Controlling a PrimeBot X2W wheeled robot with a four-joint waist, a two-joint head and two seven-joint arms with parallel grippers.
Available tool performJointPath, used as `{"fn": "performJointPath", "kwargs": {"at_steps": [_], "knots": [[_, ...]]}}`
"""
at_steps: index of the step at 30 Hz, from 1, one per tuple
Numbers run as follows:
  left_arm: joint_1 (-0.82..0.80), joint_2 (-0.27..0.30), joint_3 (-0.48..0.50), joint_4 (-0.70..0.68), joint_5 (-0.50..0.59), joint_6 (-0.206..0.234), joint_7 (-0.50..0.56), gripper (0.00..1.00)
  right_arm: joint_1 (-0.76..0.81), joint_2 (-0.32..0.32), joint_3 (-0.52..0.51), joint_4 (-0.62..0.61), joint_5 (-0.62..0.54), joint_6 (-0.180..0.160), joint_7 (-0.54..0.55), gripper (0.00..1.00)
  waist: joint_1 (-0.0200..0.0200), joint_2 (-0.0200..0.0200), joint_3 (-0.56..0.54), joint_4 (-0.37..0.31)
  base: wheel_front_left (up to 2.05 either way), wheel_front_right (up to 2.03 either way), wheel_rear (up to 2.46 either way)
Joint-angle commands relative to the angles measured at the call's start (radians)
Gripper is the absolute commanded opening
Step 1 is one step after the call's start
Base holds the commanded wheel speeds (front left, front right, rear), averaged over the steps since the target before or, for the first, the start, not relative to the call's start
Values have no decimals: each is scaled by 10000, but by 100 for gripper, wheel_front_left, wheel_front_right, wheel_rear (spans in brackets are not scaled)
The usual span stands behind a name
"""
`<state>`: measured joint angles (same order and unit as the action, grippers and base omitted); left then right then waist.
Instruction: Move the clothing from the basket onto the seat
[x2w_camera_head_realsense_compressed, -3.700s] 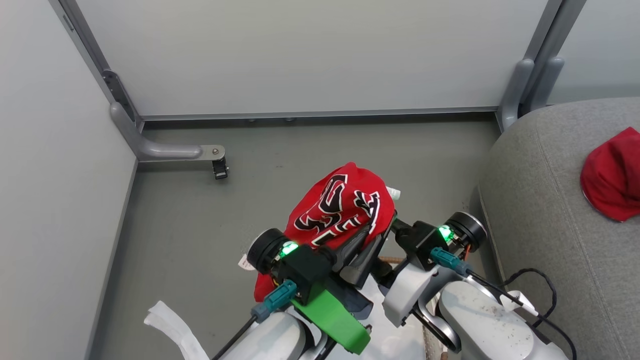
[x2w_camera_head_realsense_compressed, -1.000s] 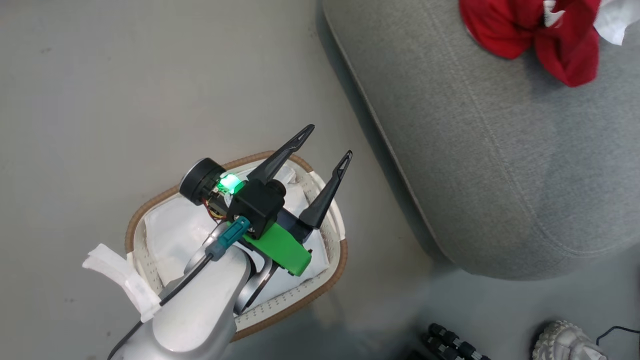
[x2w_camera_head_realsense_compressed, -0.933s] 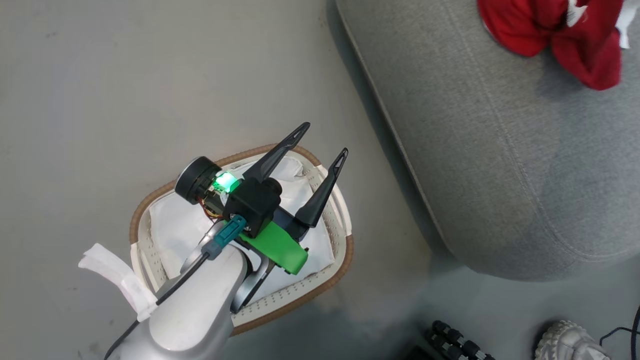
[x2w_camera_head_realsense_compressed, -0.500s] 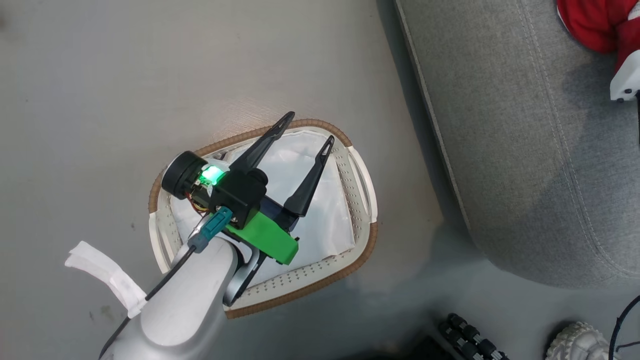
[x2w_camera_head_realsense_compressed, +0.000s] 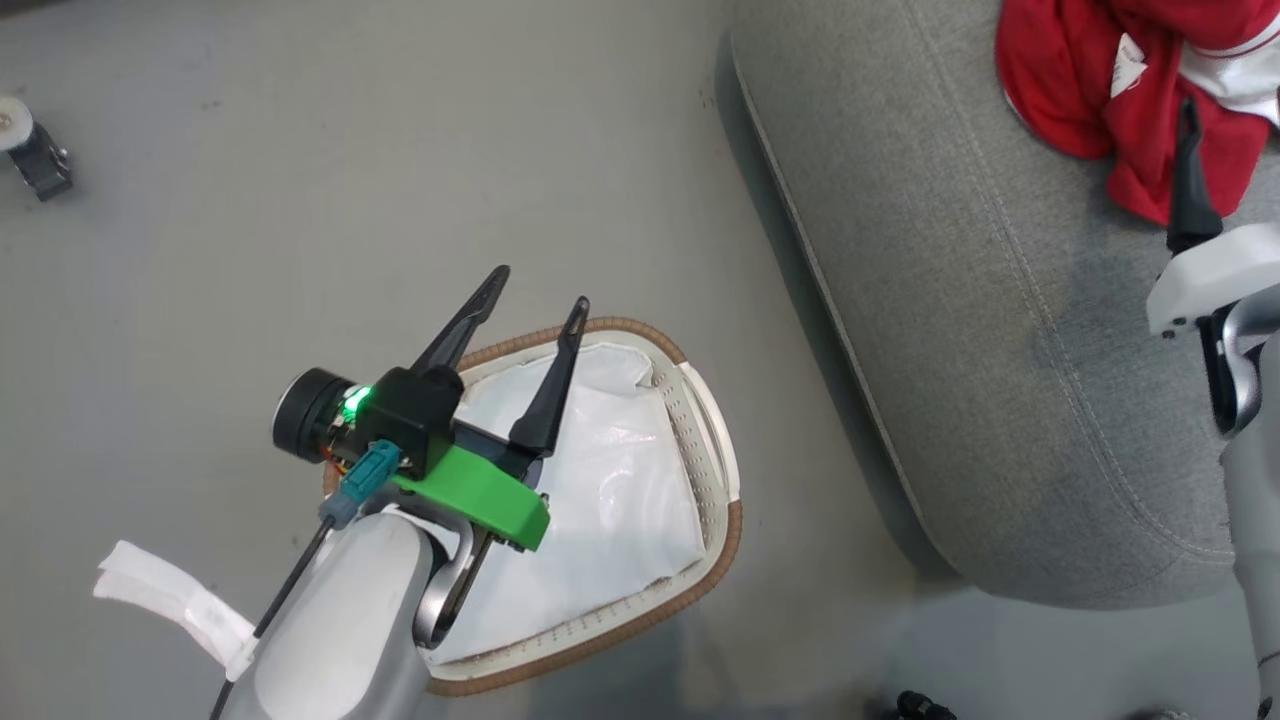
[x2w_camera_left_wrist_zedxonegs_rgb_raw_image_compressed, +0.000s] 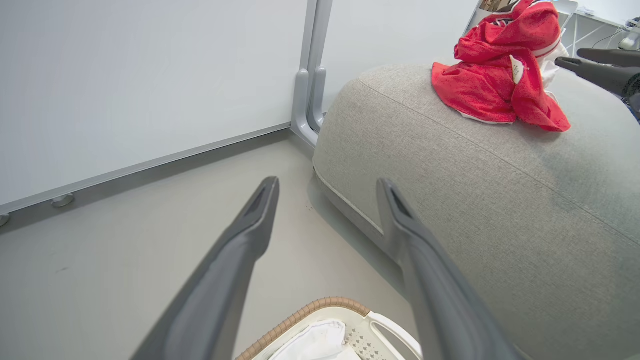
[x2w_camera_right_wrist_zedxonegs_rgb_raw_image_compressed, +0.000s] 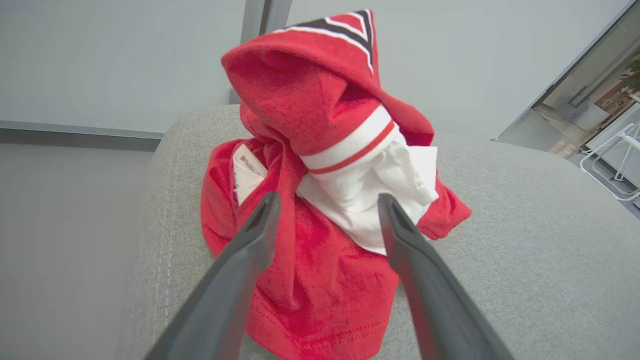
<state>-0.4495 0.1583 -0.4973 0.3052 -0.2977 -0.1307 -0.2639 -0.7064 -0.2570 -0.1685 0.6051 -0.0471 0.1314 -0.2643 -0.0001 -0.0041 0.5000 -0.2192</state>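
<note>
Head cam top-down on basket (x2w_camera_head_realsense_compressed: 702, 430) & seat (x2w_camera_head_realsense_compressed: 950, 350); L wrist far, R wrist close, both facing clothing (x2w_camera_right_wrist_zedxonegs_rgb_raw_image_compressed: 300, 110).

1. Clothing (x2w_camera_head_realsense_compressed: 1120, 100): cut off by the head view's top and right edges. Print on its white label (x2w_camera_right_wrist_zedxonegs_rgb_raw_image_compressed: 247, 172) is too small to read.
2. Basket (x2w_camera_head_realsense_compressed: 722, 480): near-left rim and part of the white liner (x2w_camera_head_realsense_compressed: 620, 500) hidden under the left arm (x2w_camera_head_realsense_compressed: 330, 620); in the left wrist view, cut off by the bottom edge.
3. Seat (x2w_camera_head_realsense_compressed: 1000, 350): runs off the right edge.
4. Right tool (x2w_camera_right_wrist_zedxonegs_rgb_raw_image_compressed: 330, 197): in the head view one finger (x2w_camera_head_realsense_compressed: 1187, 170) shows; the second cannot be made out.
</note>
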Motion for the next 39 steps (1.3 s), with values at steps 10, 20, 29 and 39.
{"fn": "performJointPath", "kwargs": {"at_steps": [10,20,29,39], "knots": [[1402,-391,2235,402,811,68,-6,100,1849,933,921,-1904,1177,-14,4,100,1,41,-1828,968,0,0,0],[2325,-762,4286,700,1450,257,-6,100,2748,1821,1667,-2152,1516,-14,4,100,1,41,-2644,1751,0,0,0],[3179,-986,5302,809,1815,322,-6,100,3698,2002,1800,-1963,1521,-14,4,100,1,41,-3363,2189,0,0,0],[3967,-1066,5644,819,1594,171,-6,100,4608,2036,1976,-1738,1625,-14,4,100,1,41,-4121,2375,0,0,0]]}}
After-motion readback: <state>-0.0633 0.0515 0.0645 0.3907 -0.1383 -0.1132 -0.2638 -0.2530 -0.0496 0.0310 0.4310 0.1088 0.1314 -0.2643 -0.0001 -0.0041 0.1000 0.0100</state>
